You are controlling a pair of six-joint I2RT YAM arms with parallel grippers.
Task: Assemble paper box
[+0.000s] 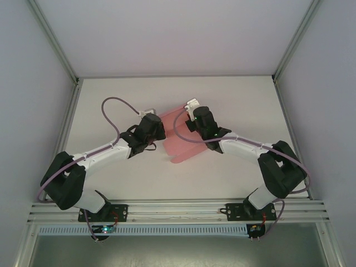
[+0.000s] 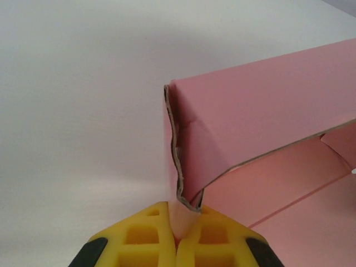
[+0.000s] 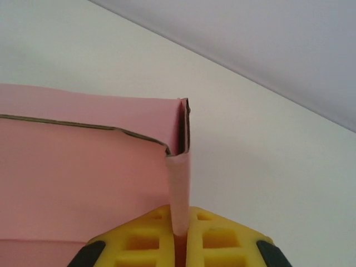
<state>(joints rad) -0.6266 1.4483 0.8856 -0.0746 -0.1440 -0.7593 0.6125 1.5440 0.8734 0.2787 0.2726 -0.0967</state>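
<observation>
Obs. Pink thin-card paper box (image 1: 179,146), a part-folded die-cut sheet, is held above the middle of the flat white tabletop (image 1: 111,100), between the two arms. Its base panel is held off the surface. The long side wall (image 2: 267,105) at the far edge stands up from the base and is folded over, so it shows a doubled edge.

Left tool (image 2: 179,239): closed right down, its yellow ribbed pads (image 2: 139,236) pinching a narrow pink tab at the left end of that wall. In the left wrist view the tab runs from the wall's corner straight into the seam between the pads. The card edge there is wavy and slightly crushed.

Right tool (image 3: 182,239): likewise closed to card thickness, its pads (image 3: 222,242) clamped on the matching tab at the wall's right end. The right wrist view shows a dark slot between two card layers just above the tab.

Reading: each tool has one end of the same wall, so the wall is held upright and taut between them and neither end can spring flat. Gripping the tabs rather than the wall face puts the tools where the tabs must be turned inward.

Stage (judgement): early to middle. One wall is raised, the near panels in the top view are flat, and there is no closed box yet.

Risk: the left corner is already buckled, and more pull may crease or tear it.
</observation>
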